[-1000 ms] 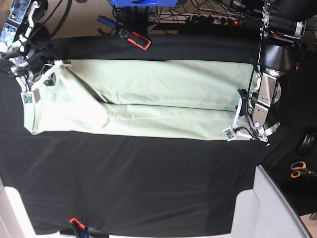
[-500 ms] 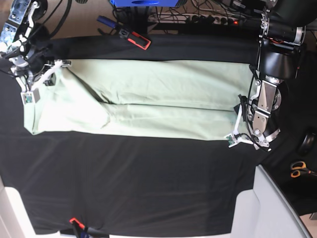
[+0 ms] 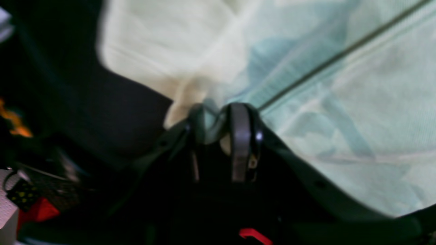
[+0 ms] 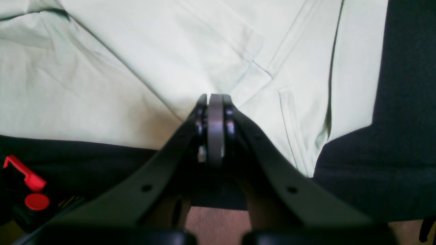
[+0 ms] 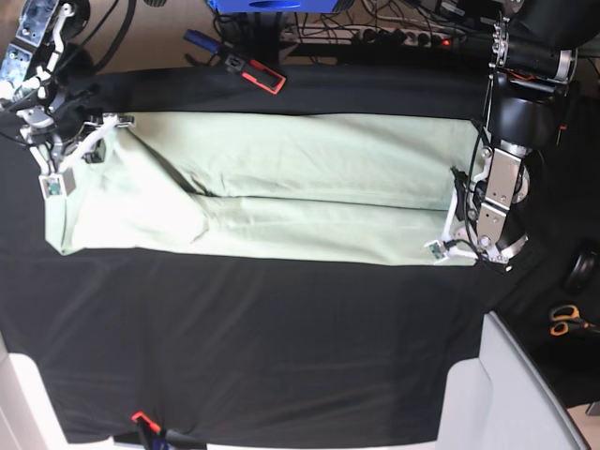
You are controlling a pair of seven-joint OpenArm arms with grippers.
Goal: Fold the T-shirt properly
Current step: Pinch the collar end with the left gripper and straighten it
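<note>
Left pincer (image 3: 218, 117) closing on T-shirt (image 5: 281, 187)

Your left gripper (image 5: 457, 246), at the right-hand end of the table in the base view, now sits slightly higher in that view than half a second ago, when it had dipped toward the T-shirt's (image 5: 281, 197) lower corner. That corner of the pale green cloth reads a touch neater along the bottom edge than a second ago. In the left wrist view, blurred with motion, the jaws stand nearly together with a fold of the green fabric (image 3: 211, 122) lying between the fingertips (image 3: 240, 136).
</note>
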